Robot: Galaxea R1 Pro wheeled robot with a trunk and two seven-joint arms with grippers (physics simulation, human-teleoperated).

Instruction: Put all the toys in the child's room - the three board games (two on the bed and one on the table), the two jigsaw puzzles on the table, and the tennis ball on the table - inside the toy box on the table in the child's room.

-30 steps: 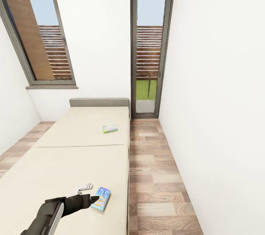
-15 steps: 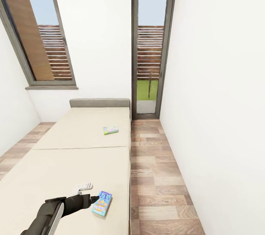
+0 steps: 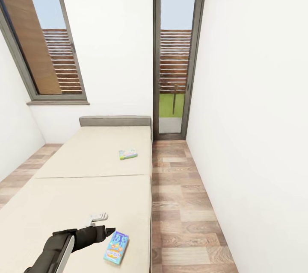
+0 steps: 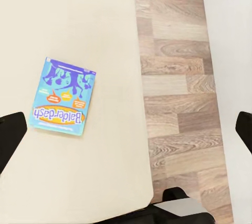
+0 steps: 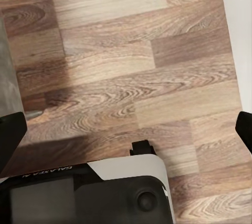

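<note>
Left gripper (image 3: 105,231) hovering low over near end of bed (image 3: 64,196), fingers spread wide apart w/ nothing between them; in left wrist view, black fingertips (image 4: 9,137) sitting at opposite picture edges, gripper (image 4: 126,129) gaping over beige mattress (image 4: 73,24). Blue board game (image 3: 116,247) reading "Balderdash" lying flat on mattress just beside gripper, on its outer side toward bed edge, not touching. In wrist view same box (image 4: 62,97) resting nearer one fingertip, clear of it, print upside down. Second board game (image 3: 128,154), pale green/white, lying flat well ahead of gripper, past seam across mattress, toward grey headboard (image 3: 114,120), near bed's right edge. Wood-plank floor (image 3: 184,204) running alongside bed, beyond box from gripper, up to glass door (image 3: 173,51) in far wall. Slanted window (image 3: 38,38) sitting far ahead and to left of gripper.

Right gripper (image 5: 126,129) pointing down at plank floor (image 5: 131,61), fingers splayed apart at picture edges, holding nothing; dark robot body part (image 5: 89,197) w/ white trim showing below it. Toy box, table, puzzles, ball: cannot tell where from these views.
</note>
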